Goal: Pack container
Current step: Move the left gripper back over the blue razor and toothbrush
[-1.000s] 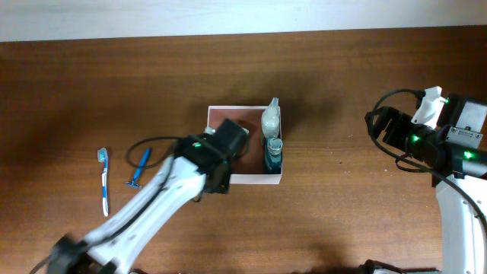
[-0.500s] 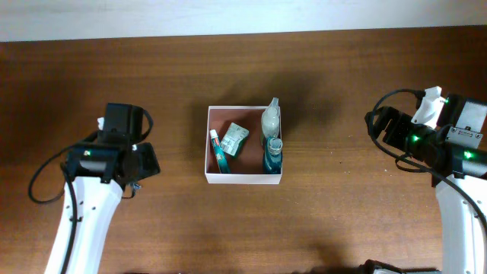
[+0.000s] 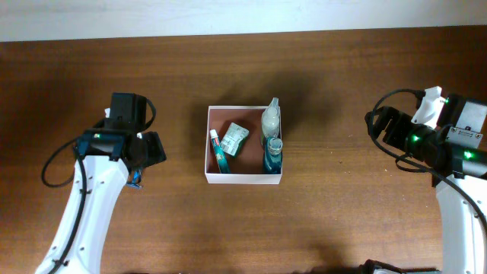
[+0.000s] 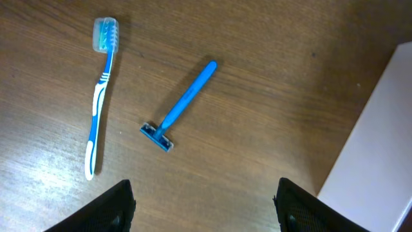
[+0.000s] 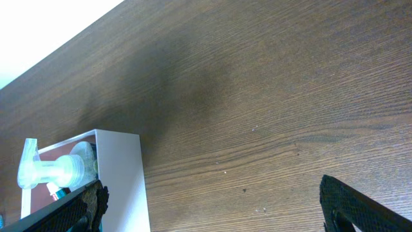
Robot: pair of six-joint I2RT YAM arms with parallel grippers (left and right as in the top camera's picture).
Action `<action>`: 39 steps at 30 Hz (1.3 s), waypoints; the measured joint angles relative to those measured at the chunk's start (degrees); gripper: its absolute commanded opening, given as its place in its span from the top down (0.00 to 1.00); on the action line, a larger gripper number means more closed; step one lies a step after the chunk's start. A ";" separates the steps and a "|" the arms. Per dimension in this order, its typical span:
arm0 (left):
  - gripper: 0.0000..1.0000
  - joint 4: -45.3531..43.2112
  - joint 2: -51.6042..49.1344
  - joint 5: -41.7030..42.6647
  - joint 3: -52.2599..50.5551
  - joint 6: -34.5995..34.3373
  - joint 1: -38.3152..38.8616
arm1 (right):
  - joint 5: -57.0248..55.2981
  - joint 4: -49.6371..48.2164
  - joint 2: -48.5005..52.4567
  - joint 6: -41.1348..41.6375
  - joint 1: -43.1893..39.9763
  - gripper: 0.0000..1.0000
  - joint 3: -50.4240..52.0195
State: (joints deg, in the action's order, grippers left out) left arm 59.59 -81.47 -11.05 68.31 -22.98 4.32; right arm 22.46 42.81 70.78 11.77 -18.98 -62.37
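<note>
The container (image 3: 243, 180), a white-walled square box with a reddish-brown floor, sits mid-table. Inside lie a toothpaste tube (image 3: 219, 152), a green packet (image 3: 234, 139), a clear spray bottle (image 3: 271, 119) and a teal bottle (image 3: 273, 155). My left gripper (image 3: 152, 148) hovers left of the box, open and empty. In the left wrist view a blue razor (image 4: 183, 103) and a blue-white toothbrush (image 4: 102, 96) lie on the wood ahead of the left gripper (image 4: 206, 212), with the container's wall (image 4: 373, 154) at right. My right gripper (image 3: 378, 125) is open far right of the box.
The right wrist view shows the container's white wall (image 5: 119, 174) and the spray bottle (image 5: 55, 171) at lower left, with bare wood between the open fingers of the right gripper (image 5: 219, 212). A pale wall runs along the table's far edge (image 3: 243, 34).
My left arm has drawn back from over the container to the left and its jaws have opened. The toothpaste tube and green packet now show in the box. The right arm is still.
</note>
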 measured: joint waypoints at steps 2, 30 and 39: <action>0.28 -0.90 -1.09 -0.13 0.00 0.00 -0.72 | 0.00 0.00 0.00 0.02 0.00 0.02 0.00; 0.01 -8.61 -17.66 -1.38 0.00 13.18 -5.46 | 0.00 0.02 0.00 0.02 0.00 0.02 0.00; 0.09 -10.25 -18.86 7.41 -0.09 20.00 -11.89 | 0.00 0.02 0.00 0.00 0.00 0.02 0.00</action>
State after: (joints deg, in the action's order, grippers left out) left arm 49.34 -100.33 -3.64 68.23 -2.98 -7.57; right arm 22.46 42.83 70.78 11.77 -18.98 -62.37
